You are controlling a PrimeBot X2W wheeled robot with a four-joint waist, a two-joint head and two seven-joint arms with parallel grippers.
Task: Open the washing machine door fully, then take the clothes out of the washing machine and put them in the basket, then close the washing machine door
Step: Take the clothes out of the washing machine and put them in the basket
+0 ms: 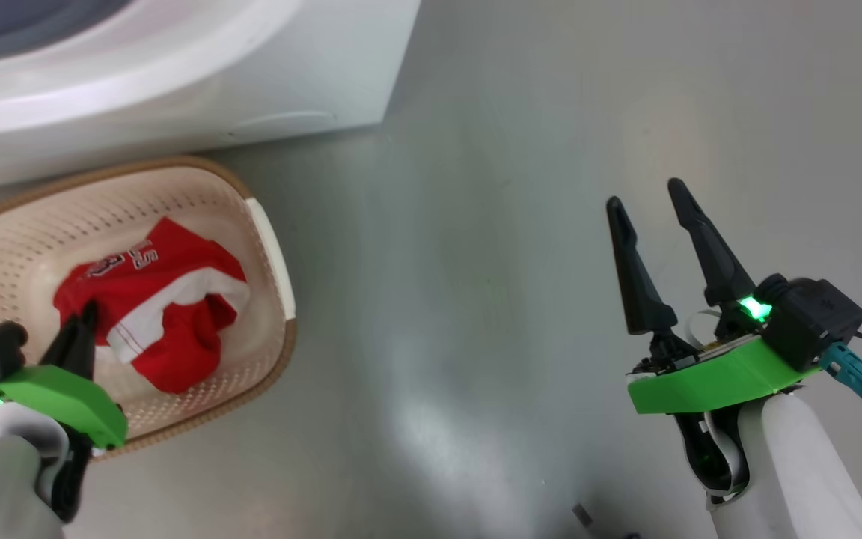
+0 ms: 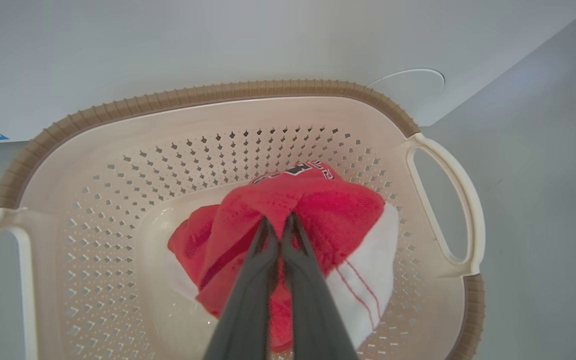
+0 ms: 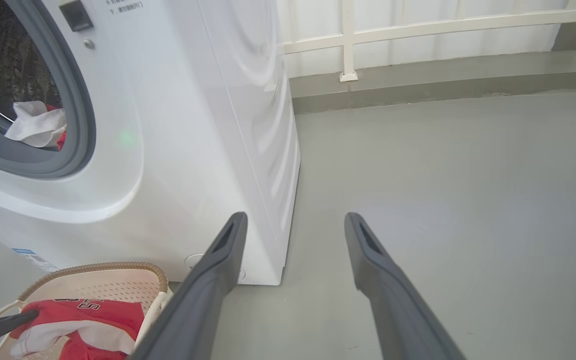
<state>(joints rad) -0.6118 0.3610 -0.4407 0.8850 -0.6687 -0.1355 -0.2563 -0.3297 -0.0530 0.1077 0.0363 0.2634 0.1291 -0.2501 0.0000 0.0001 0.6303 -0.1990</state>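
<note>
Down in the basket [image 1: 272,247], near the left of my head view, the red garment [image 1: 169,299] is lying crumpled on the perforated bottom. It is bunching into a lump, so I am reading no clean long axis. Its end with white lettering is pointing to the far side, toward the washing machine [image 1: 176,75], and a plain red fold is hanging toward the near side. A white trim band with thin red stitching is crossing it diagonally.

I am watching the left gripper [image 1: 89,308] reaching in from the near left with its fingers pressed together. In the left wrist view the red fabric [image 2: 318,200] is gathering into a crease right at the tips of that gripper [image 2: 280,222], so it is pinching the garment.

The cream basket is sitting on the grey floor [image 1: 476,299] just in front of the machine. Its long axis is running left to right along the machine's front, with a handle at each end.

Farther off, a white cloth piece [image 3: 35,125] is resting inside the drum against the grey rubber ring [image 3: 80,125].

Well to the right, the right gripper [image 1: 646,196] is hanging over bare floor, its fingers spread wide and holding nothing.
</note>
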